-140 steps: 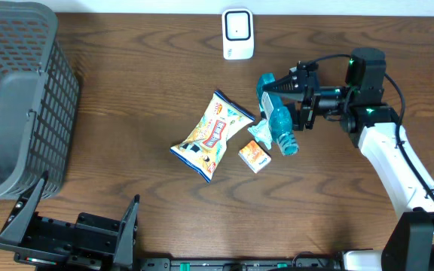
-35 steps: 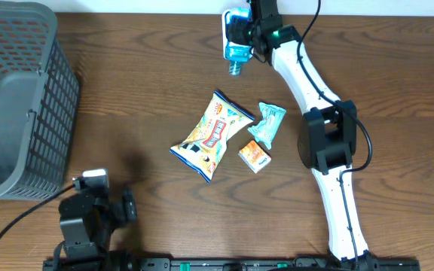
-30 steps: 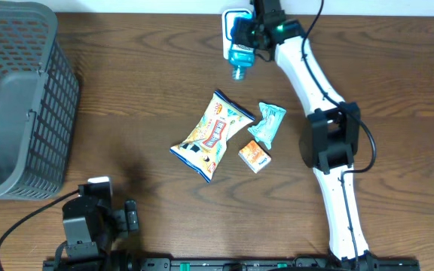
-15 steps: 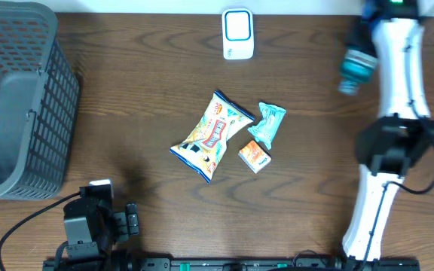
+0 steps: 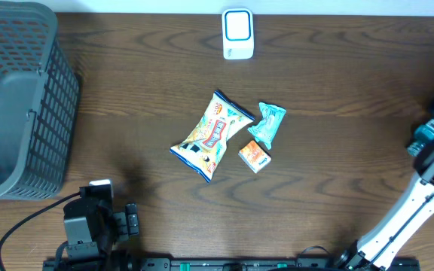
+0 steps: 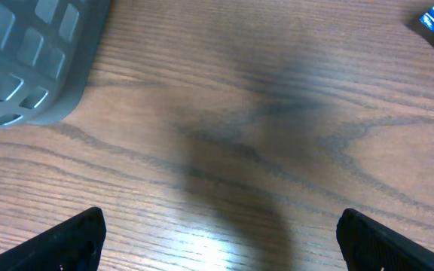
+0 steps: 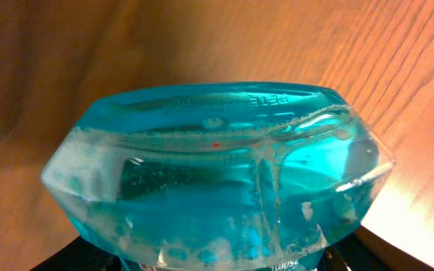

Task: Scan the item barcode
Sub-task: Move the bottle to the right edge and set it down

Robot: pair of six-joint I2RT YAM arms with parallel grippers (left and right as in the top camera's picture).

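My right gripper (image 7: 224, 260) is shut on a clear teal bottle (image 7: 217, 173), whose base fills the right wrist view above brown wood. In the overhead view the bottle (image 5: 426, 137) hangs at the far right edge of the table, with the white right arm (image 5: 428, 188) below it. The white barcode scanner (image 5: 238, 34) stands at the back centre, far from the bottle. My left gripper (image 6: 228, 245) is open over bare wood near the front left, with nothing between its fingertips (image 6: 74, 241).
A snack bag (image 5: 212, 135), a teal packet (image 5: 267, 124) and a small orange box (image 5: 255, 156) lie mid-table. A grey mesh basket (image 5: 17, 98) stands at the left; its corner (image 6: 29, 53) shows in the left wrist view.
The right arm has swung the bottle from in front of the scanner to the far right edge of the table. The left arm has come down lower.
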